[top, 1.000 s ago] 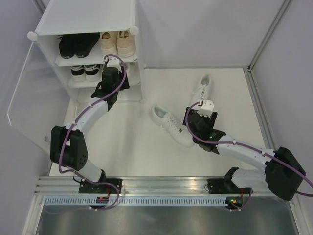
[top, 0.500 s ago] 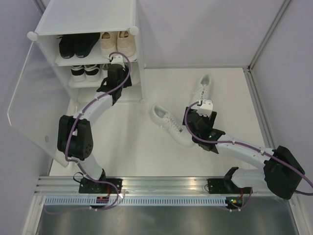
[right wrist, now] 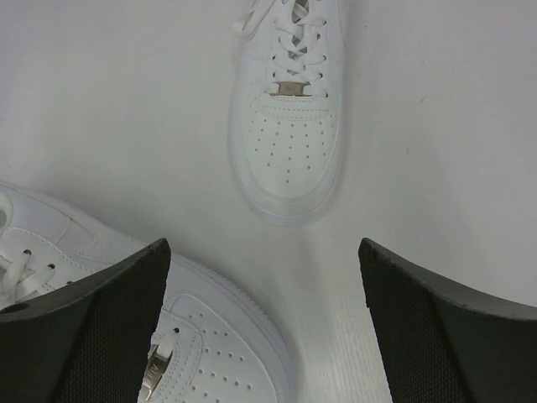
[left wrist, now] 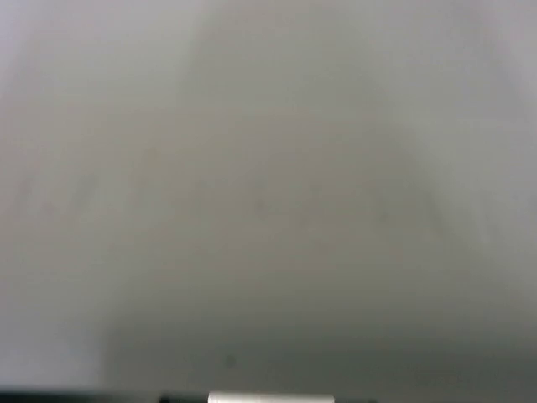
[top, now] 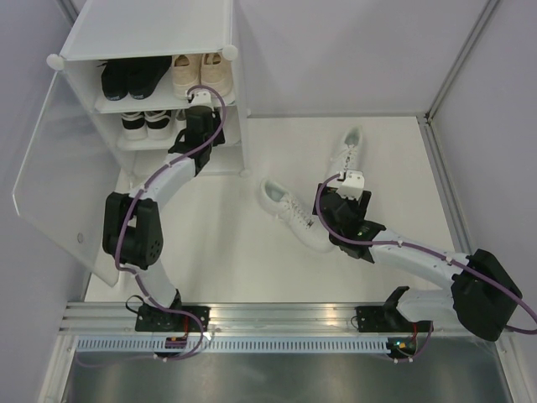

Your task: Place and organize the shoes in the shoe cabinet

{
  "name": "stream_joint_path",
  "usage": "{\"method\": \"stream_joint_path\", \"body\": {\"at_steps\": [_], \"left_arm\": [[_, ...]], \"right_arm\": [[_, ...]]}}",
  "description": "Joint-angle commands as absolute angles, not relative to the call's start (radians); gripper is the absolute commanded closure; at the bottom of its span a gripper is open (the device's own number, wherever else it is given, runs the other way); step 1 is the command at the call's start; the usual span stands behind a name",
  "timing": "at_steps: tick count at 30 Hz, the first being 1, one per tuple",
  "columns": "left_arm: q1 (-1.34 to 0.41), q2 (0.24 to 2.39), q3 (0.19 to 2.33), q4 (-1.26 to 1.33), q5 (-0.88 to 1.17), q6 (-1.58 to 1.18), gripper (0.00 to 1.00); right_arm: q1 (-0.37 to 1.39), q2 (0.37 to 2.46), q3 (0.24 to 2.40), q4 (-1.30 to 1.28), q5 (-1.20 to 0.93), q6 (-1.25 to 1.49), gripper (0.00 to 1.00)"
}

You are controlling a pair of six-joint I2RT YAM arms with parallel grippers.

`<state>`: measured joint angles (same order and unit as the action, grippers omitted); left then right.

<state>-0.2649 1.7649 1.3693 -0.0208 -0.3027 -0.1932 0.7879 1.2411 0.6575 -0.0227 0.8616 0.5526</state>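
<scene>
The shoe cabinet (top: 147,29) stands at the back left with its frosted door (top: 50,168) swung open. On its upper shelf sit a black pair (top: 134,77) and a beige pair (top: 201,74); a black-and-white pair (top: 144,122) is one tier lower. My left arm (top: 200,126) reaches into the right half of that lower tier; its fingers are hidden under the shelf, and the left wrist view is only grey blur. Two white shoes lie on the floor: one (top: 346,151) (right wrist: 291,126) ahead of my right gripper (top: 340,200) (right wrist: 264,336), one (top: 292,214) (right wrist: 210,353) at its left finger. That gripper is open and holds nothing.
Grey walls close in the white floor (top: 386,168) on the back and right. A metal rail (top: 277,315) with both arm bases runs along the near edge. The open door juts out over the floor's left side.
My left arm has pushed deeper into the cabinet, its elbow swinging up and toward the cabinet. The right arm and both floor shoes have stayed put.
</scene>
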Motion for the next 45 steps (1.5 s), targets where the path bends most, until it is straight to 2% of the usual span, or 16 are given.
{"method": "stream_joint_path", "body": {"at_steps": [1,5,11,15,21,24,29,34,40,45], "left_arm": [[-0.258,1.764,1.408,-0.021,-0.293,-0.205,0.45],[-0.265,1.654,1.361,-0.046,-0.256,-0.221,0.24],[-0.317,1.467,1.266,-0.159,-0.144,-0.151,0.0],[-0.367,1.361,1.258,-0.302,-0.03,-0.08,0.0],[-0.483,1.322,1.29,-0.51,0.106,-0.032,0.0],[-0.564,1.361,1.318,-0.603,0.06,-0.018,0.0],[-0.611,1.513,1.377,-0.632,-0.034,0.029,0.03],[-0.611,1.696,1.523,-0.634,-0.081,0.086,0.08],[-0.607,1.91,1.704,-0.667,-0.091,0.141,0.15],[-0.606,2.026,1.825,-0.791,-0.057,0.167,0.21]], "right_arm": [[0.785,1.244,0.692,-0.014,0.859,0.551,0.04],[0.785,1.238,0.692,-0.014,0.851,0.552,0.04],[0.785,1.203,0.701,-0.043,0.796,0.563,0.04],[0.784,1.172,0.732,-0.109,0.749,0.586,0.04],[0.785,1.109,0.805,-0.32,0.687,0.601,0.03],[0.785,1.037,0.805,-0.406,0.588,0.594,0.04],[0.785,0.93,0.767,-0.498,0.511,0.607,0.05],[0.785,0.859,0.736,-0.569,0.52,0.615,0.06],[0.785,0.796,0.707,-0.618,0.526,0.643,0.06],[0.785,0.756,0.696,-0.652,0.546,0.646,0.06]]}}
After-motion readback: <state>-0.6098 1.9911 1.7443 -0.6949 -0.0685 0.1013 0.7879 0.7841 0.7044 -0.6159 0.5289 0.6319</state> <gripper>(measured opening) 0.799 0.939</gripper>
